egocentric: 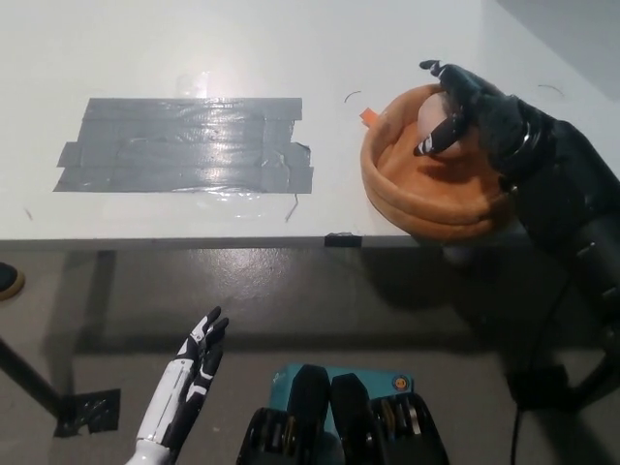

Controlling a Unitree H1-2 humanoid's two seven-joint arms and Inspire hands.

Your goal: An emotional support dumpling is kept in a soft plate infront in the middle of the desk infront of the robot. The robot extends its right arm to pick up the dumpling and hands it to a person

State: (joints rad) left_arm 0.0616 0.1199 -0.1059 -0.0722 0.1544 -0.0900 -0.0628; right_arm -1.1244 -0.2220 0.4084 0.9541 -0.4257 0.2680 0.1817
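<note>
My right hand (465,107) was draped over the dumpling (433,114) inside the orange plate (407,199), but I couldn't tell if it actually gripped. Best bet: curl snugly underneath before lifting, plate's floppy. Left hand (201,347) hung spread below the surface (194,39).

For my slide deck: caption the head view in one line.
Black right hand closes over the dumpling in the orange soft plate at the desk's edge; white left hand rests open below.
</note>
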